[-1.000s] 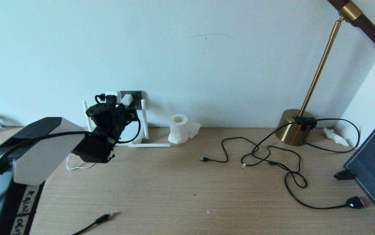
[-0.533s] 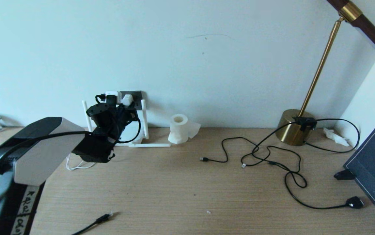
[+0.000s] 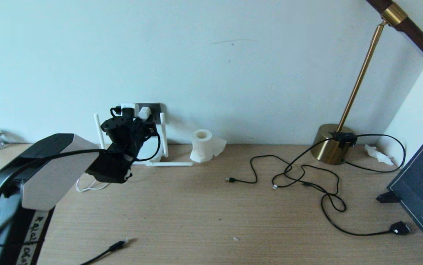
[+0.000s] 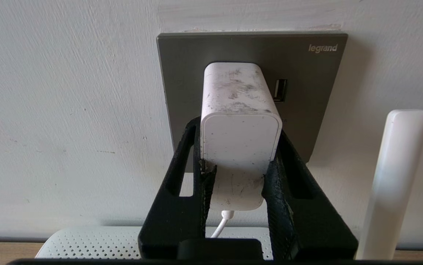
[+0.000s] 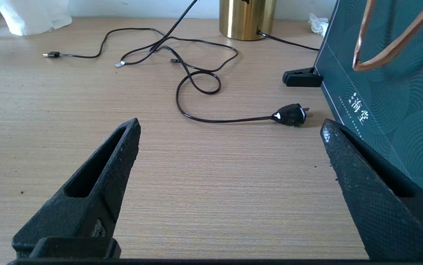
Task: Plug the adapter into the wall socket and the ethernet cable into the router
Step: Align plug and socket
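The white adapter (image 4: 240, 140) is clamped between the black fingers of my left gripper (image 4: 240, 147), which is shut on it. The adapter's far end sits against the dark grey wall socket (image 4: 182, 73). In the head view this happens at the wall on the left, with the left gripper (image 3: 141, 118) at the socket (image 3: 155, 107), above the white router (image 3: 148, 149). The ethernet cable (image 3: 117, 246) lies loose near the table's front edge. My right gripper (image 5: 230, 124) hovers open over bare table, out of the head view.
A router antenna (image 4: 395, 176) stands close beside the socket. A tissue roll (image 3: 202, 144), tangled thin black cables (image 3: 307, 176), a brass lamp base (image 3: 332, 143), a chunky black plug (image 5: 290, 114) and a dark teal bag (image 5: 388, 92) occupy the right side.
My left arm has shifted slightly to the right and towards the wall, still holding the adapter at the socket. Nothing else has moved.
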You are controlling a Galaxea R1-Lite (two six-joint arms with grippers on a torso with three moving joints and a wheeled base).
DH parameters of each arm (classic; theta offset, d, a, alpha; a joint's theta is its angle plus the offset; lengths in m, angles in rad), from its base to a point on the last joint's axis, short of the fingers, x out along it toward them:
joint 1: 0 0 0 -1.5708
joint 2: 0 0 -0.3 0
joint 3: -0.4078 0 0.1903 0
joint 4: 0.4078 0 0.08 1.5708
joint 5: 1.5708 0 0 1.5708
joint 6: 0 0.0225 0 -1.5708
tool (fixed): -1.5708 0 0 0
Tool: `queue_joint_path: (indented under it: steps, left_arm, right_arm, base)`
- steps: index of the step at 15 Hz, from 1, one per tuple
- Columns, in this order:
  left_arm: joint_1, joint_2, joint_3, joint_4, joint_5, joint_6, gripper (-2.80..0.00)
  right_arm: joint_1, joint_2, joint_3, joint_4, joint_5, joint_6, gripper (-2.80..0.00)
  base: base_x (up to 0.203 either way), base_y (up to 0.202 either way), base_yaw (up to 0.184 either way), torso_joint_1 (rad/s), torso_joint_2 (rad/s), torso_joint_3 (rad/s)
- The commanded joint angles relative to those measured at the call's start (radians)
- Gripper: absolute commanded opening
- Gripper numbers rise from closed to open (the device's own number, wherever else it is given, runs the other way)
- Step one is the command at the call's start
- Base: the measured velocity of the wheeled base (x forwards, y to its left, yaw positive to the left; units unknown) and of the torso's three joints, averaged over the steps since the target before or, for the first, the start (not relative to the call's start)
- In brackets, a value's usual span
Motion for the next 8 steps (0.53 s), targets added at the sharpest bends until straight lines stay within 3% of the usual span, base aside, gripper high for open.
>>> queue_joint_path:
  steps: [1, 8]
  left_arm:
    - [-0.001, 0.009, -0.002, -0.006, 0.000, 0.001, -2.80]
    - [-0.001, 0.009, 0.000, -0.007, 0.000, 0.001, -2.80]
  right_arm:
    - [0.000, 0.001, 0.000, -0.001, 0.000, 0.000, 0.00]
    - [0.000, 0.000, 0.000, -0.001, 0.000, 0.000, 0.00]
  base:
    - [0.000, 0.000, 0.000, 0.000, 0.00, 0.000]
    - [0.000, 0.000, 0.000, 0.000, 0.00, 0.000]
